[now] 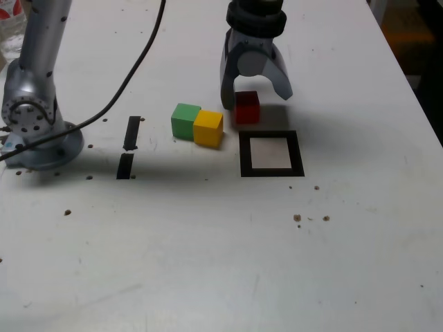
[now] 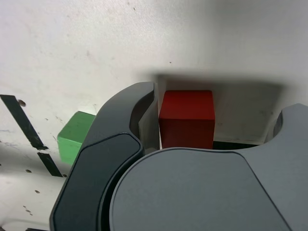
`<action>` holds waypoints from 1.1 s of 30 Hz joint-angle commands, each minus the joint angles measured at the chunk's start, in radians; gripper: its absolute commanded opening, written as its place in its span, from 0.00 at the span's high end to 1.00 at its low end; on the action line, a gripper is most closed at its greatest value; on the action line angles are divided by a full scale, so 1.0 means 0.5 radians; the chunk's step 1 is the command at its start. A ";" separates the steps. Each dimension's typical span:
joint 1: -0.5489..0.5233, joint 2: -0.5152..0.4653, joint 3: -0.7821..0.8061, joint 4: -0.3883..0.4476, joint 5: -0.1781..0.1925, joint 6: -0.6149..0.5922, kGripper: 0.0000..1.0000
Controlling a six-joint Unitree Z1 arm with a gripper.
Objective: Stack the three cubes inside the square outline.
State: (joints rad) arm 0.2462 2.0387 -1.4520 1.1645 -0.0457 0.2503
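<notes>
Two short black strips (image 1: pixel 129 149) lie on the speckled white table (image 1: pixel 166 256).

And here my gripper (image 1: pixel 257 98) shows smooth, matt grey plastic, the red cube (image 2: pixel 186 119) looks smooth with a soft sheen, and the pale table (image 1: pixel 173 249) gleams, lightly speckled!

Taking the white-centred black frame (image 1: pixel 299 153) as the clock's middle in the exterior view, there's a plain deep-red cube (image 1: pixel 247 108) at eleven o'clock, then a plain orange-yellow cube (image 1: pixel 208 129) and a plain mid-green cube (image 1: pixel 185 122) at ten. Two solid black strips (image 1: pixel 131 133) show at nine. The bench (image 1: pixel 173 256) is off-white, flecked brown; the tool (image 1: pixel 256 101) is grey with darker panels, the cable (image 1: pixel 124 88) black, the arm (image 1: pixel 40 62) silvery grey.
</notes>
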 commanded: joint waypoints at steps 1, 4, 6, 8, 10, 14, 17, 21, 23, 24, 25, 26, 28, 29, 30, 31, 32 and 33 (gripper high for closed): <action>0.012 0.003 0.008 -0.014 -0.021 0.001 0.60; 0.016 0.003 0.016 -0.029 -0.044 0.005 0.71; 0.017 0.003 0.031 -0.035 -0.056 0.009 0.78; 0.017 0.003 0.050 -0.038 -0.065 0.011 0.80; 0.018 0.003 0.066 -0.041 -0.072 0.012 0.84; 0.019 0.001 0.090 -0.046 -0.074 0.012 0.87; 0.019 -0.007 0.108 -0.046 -0.072 0.012 0.87; 0.018 -0.040 0.144 -0.042 -0.052 0.012 0.87; 0.017 -0.065 0.158 -0.040 -0.036 0.012 0.87; 0.015 -0.078 0.163 -0.040 -0.027 0.012 0.87; 0.010 -0.104 0.170 -0.038 -0.012 0.011 0.87; 0.004 -0.122 0.172 -0.036 -0.002 0.011 0.87; -0.014 -0.160 0.174 -0.027 0.013 0.010 0.87; -0.026 -0.179 0.174 -0.021 0.018 0.009 0.87; -0.040 -0.198 0.173 -0.014 0.022 0.006 0.88; -0.056 -0.217 0.170 -0.005 0.023 0.002 0.88; -0.079 -0.242 0.167 0.009 0.024 -0.008 0.88; -0.103 -0.264 0.162 0.023 0.024 -0.021 0.88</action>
State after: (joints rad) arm 0.1983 1.9203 -1.3660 1.1746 -0.0348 0.2394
